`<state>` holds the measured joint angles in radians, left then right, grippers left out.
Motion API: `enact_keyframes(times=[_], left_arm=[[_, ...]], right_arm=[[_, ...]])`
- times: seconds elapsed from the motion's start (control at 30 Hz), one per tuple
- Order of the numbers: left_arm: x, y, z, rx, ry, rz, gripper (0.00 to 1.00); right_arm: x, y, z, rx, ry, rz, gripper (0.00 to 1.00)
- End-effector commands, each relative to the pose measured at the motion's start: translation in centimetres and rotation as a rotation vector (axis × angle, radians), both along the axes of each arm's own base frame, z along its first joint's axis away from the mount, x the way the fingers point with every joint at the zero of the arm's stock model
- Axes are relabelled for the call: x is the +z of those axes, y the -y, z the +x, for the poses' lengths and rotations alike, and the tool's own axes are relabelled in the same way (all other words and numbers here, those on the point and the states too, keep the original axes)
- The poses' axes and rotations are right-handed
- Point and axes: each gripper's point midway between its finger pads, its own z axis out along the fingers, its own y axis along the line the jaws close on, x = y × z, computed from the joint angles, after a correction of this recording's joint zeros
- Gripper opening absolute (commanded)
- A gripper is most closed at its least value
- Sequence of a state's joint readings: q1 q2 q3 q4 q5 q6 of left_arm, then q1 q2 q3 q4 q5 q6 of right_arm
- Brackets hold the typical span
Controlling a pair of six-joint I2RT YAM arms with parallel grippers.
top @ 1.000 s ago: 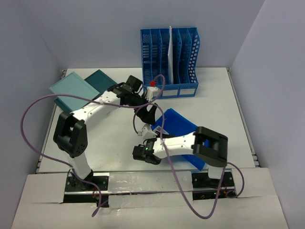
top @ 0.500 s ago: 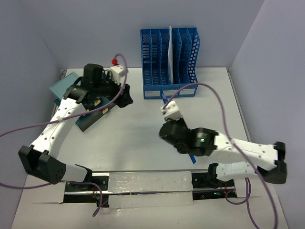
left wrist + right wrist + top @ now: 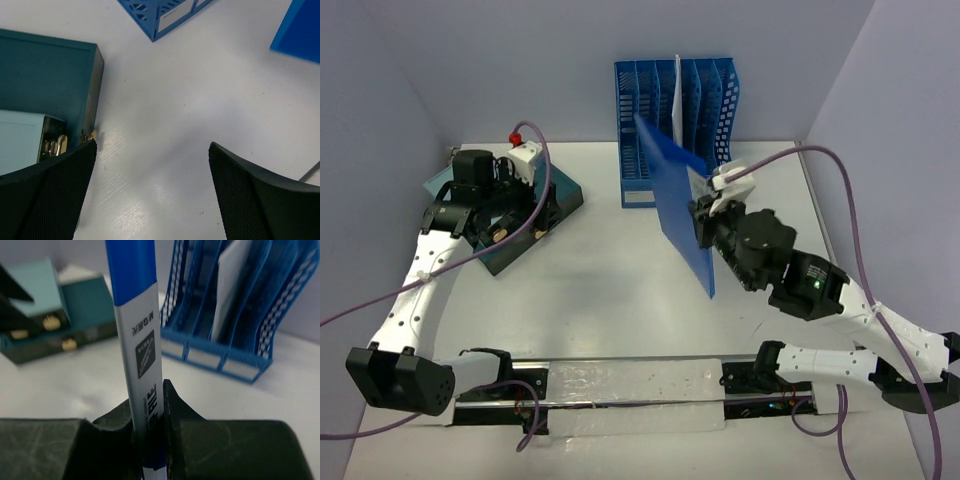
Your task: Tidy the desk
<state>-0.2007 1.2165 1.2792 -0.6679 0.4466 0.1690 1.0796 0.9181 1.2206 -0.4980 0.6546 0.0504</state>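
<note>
**A:** Where did the large flat white counter [image 3: 600, 290] sit?

**B:** It filled the space between the pale lavender walls [image 3: 520, 60], with both arm bases at its near edge.

**A:** And on it?

**B:** A blue slotted plastic file rack [image 3: 705, 110] stood at the back, with a white sheet [image 3: 676, 100] upright in one slot. At the left lay a dark teal flat box [image 3: 45, 80] with brass clasps, and a lighter teal box [image 3: 20, 137] touched it.

**A:** The right gripper [image 3: 149, 405]?

**B:** It was pinched on the spine of a thin blue plastic folder [image 3: 670, 190], held on edge and leaning, just in front of the rack. I couldn't tell whether its lower corner touched the counter.

**A:** The left gripper [image 3: 152, 145]?

**B:** It was spread wide and held nothing. It hovered over bare counter just beside the dark teal box's clasp side.
</note>
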Motion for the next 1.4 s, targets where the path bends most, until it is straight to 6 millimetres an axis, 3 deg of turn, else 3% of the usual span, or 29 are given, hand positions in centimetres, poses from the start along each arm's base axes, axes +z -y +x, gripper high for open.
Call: enact_keyframes(times=[0.0,0.13,0.3,0.5,0.57,0.63,0.87,1.03,1.37], left_arm=[[1.1,-2.4,0.9,0.064,0.098,0.009,0.99],[0.7,-3.9,1.2,0.107,0.112,0.009,0.99],[0.6,-5.3,1.9,0.149,0.122,0.024,0.99],[0.3,-6.6,2.5,0.195,0.134,0.055,0.99],[0.1,-6.7,2.5,0.199,0.127,0.061,0.99],[-0.2,-6.9,2.5,0.200,0.123,0.066,0.99],[-1.1,-7.1,2.6,0.199,0.099,0.072,0.99],[-1.2,-7.3,2.7,0.199,0.096,0.076,0.99],[-1.6,-7.4,2.6,0.190,0.082,0.075,0.99]], right_arm=[[13.3,1.9,1.9,-0.063,0.333,0.258,0.00],[18.9,3.0,4.5,-0.132,0.485,0.347,0.00],[22.5,2.9,8.9,-0.202,0.624,0.368,0.00],[22.0,1.7,14.9,-0.268,0.662,0.356,0.00],[22.6,1.5,15.9,-0.252,0.677,0.365,0.00],[22.0,0.6,17.2,-0.247,0.668,0.339,0.00],[23.2,-0.7,19.3,-0.247,0.688,0.331,0.00],[21.5,-1.6,22.3,-0.281,0.653,0.323,0.00],[18.6,-2.8,26.2,-0.305,0.592,0.328,0.00]])
